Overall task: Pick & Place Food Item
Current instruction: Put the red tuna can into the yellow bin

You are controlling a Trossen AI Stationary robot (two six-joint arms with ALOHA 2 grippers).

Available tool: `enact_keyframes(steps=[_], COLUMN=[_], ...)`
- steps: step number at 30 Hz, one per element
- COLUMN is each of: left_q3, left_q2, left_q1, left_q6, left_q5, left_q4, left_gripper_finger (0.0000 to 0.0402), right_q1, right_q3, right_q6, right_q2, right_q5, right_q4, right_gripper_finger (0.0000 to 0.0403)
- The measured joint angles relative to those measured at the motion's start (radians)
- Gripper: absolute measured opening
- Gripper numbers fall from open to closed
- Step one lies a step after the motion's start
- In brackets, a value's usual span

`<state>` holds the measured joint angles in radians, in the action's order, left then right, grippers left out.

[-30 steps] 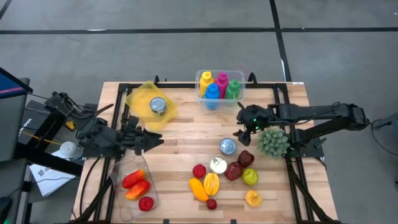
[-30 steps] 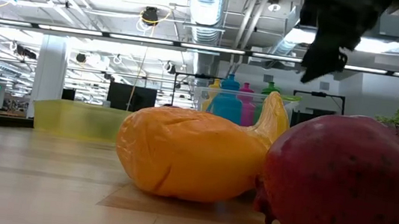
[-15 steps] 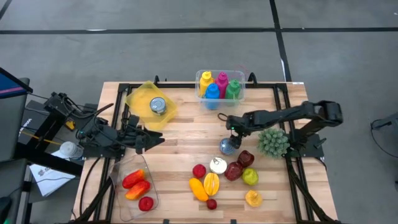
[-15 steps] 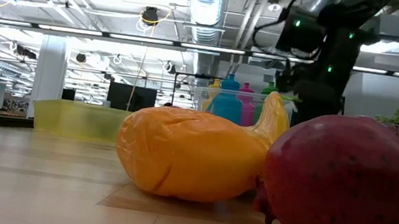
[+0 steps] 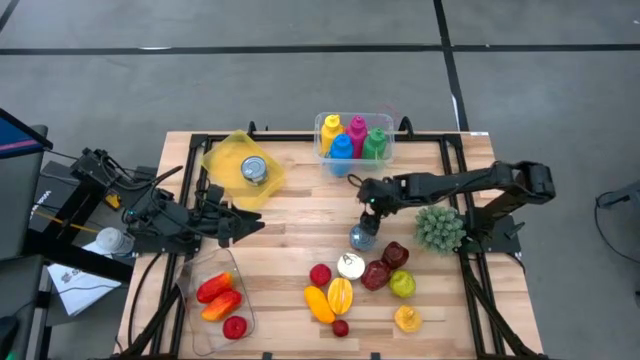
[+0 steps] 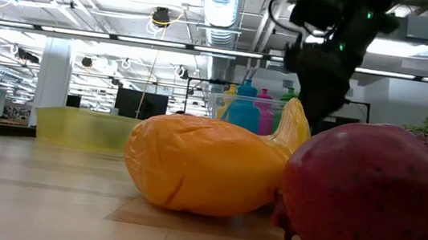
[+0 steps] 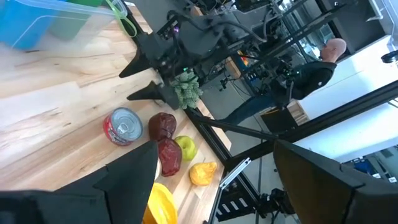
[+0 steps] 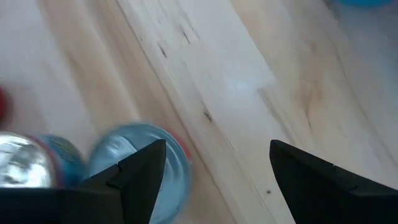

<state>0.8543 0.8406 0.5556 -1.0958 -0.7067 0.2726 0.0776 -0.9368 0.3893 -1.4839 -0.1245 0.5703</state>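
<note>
Both arms matte black, jointed tubular links. Right arm [image 5: 470, 182] shows green status LEDs near the wrist. Left arm [image 5: 150, 215] has loose black cables looping off its base. Wedge-shaped black fingers [image 8: 134, 177] on the right gripper [image 5: 368, 205].

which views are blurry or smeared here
Right wrist view: motion-smeared, the two cans blurred. Left wrist view: the blue bin is blurred, the far table edge sharper. Low view: the red fruit sits close and soft. High view: sharp.
</note>
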Motion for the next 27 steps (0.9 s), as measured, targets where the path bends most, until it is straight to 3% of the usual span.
enact_keyframes(steps=[6, 18, 21, 27], left_q3=[0.0, 0.0, 0.0, 0.0], left_q2=[0.0, 0.0, 0.0, 0.0], left_q1=[0.0, 0.0, 0.0, 0.0], left_q6=[0.021, 0.022, 0.022, 0.022], left_q5=[0.0, 0.0, 0.0, -0.002], left_q4=[0.0, 0.0, 0.0, 0.013], left_gripper_finger=[0.0309, 0.0309, 0.0309, 0.0309], right_q1=[0.0, -0.032, -0.032, -0.006], right_q3=[-0.009, -0.013, -0.012, -0.01], right_q6=[0.0, -0.023, -0.023, -0.064], right_q2=[-0.012, -0.199, -0.193, -0.201], right_q5=[0.001, 0.069, 0.096, 0.193], right_q4=[0.017, 0.024, 0.015, 0.016], right_gripper_finger=[0.0281, 0.0267, 0.0213, 0.003])
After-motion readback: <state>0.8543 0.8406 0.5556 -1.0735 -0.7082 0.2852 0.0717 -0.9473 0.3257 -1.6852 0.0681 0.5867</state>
